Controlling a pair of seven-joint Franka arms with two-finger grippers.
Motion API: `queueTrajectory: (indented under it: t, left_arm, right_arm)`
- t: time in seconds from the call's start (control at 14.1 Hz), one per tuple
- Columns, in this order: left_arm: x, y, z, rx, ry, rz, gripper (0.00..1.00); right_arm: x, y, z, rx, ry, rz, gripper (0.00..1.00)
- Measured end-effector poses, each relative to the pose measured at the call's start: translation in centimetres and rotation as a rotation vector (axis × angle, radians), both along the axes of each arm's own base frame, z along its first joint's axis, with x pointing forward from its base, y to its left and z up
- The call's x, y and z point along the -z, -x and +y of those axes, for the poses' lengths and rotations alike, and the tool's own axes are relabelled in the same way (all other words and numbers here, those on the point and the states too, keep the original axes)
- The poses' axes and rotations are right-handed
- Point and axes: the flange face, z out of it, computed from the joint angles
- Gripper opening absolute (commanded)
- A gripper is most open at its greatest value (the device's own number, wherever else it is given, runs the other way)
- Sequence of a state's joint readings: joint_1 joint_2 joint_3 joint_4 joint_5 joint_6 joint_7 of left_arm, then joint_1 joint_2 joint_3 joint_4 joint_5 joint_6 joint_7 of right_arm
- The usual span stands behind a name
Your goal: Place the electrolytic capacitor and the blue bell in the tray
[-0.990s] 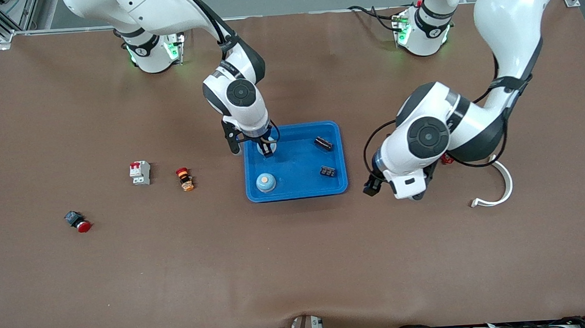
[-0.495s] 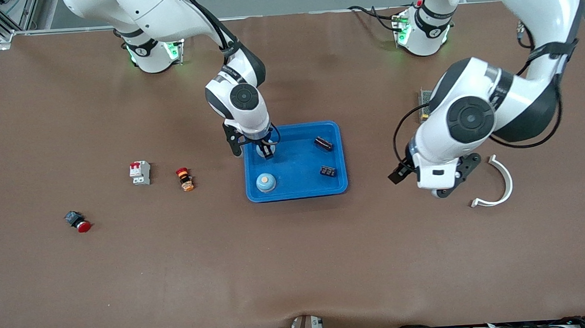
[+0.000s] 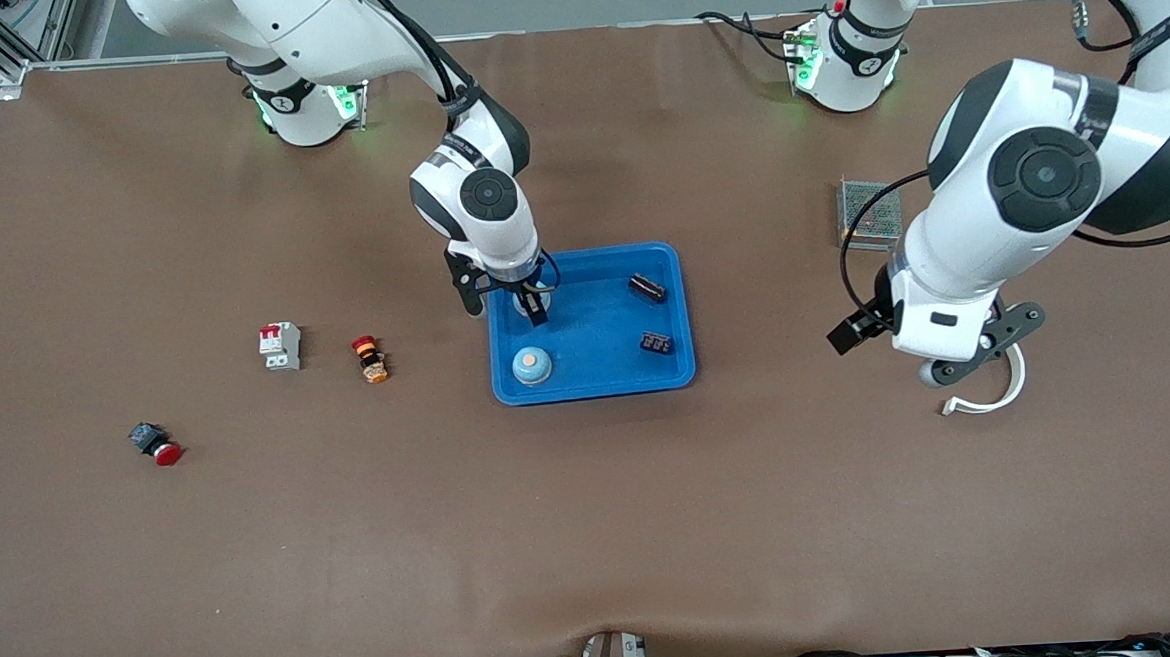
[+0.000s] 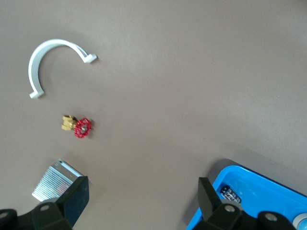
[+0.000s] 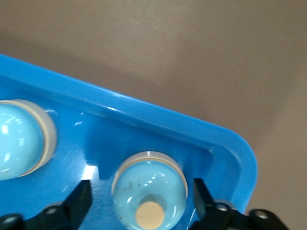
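The blue tray (image 3: pixel 597 368) lies mid-table. My right gripper (image 3: pixel 532 306) is low in its corner nearest the right arm's base, open. A blue bell (image 5: pixel 149 189) with a tan button stands on the tray floor between the fingers (image 5: pixel 79 199), with a gap on each side. Another blue bell (image 3: pixel 532 364) sits nearer the front camera, seen also as a pale dome (image 5: pixel 21 139). Two black capacitors (image 3: pixel 647 286) (image 3: pixel 656 343) lie at the tray's other end. My left gripper (image 4: pixel 144 191) hangs open and empty over bare table, between the tray (image 4: pixel 268 191) and a white clip (image 4: pixel 53 60).
A metal mesh box (image 3: pixel 869 213) and a white curved clip (image 3: pixel 999 392) lie toward the left arm's end, with a red-handled valve (image 4: pixel 79 127) between them. Toward the right arm's end lie a circuit breaker (image 3: pixel 280 344), an orange push button (image 3: pixel 369 359) and a red button (image 3: pixel 155 444).
My right gripper has opened and let go of the bell in the tray. The left arm has swung away from the tray toward its own end of the table.
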State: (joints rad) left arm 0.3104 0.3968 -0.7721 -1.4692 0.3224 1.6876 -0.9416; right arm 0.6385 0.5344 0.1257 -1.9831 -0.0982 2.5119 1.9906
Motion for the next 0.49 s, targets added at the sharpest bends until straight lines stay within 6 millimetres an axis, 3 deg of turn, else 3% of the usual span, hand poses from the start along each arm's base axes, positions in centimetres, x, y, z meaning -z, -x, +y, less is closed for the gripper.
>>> queueTrajectory:
  t: [0.14,0.28,0.49]
  left_arm:
    - [-0.9,-0.1,1.1,0.041,-0.003,-0.012,1.00]
    - [-1.5,-0.1,1.8,0.075,-0.008,-0.015,1.00]
    - [-2.5,-0.1,2.7,0.141,-0.022,-0.011,1.00]
  right_arm:
    - [-1.2,-1.1,0.0,-0.098,0.048,0.038,1.00]
    - [-3.7,-3.4,-0.8,-0.222,0.094,0.102,1.00]
    - [-7.7,-7.9,-3.9,-0.435,0.039,0.188,1.00]
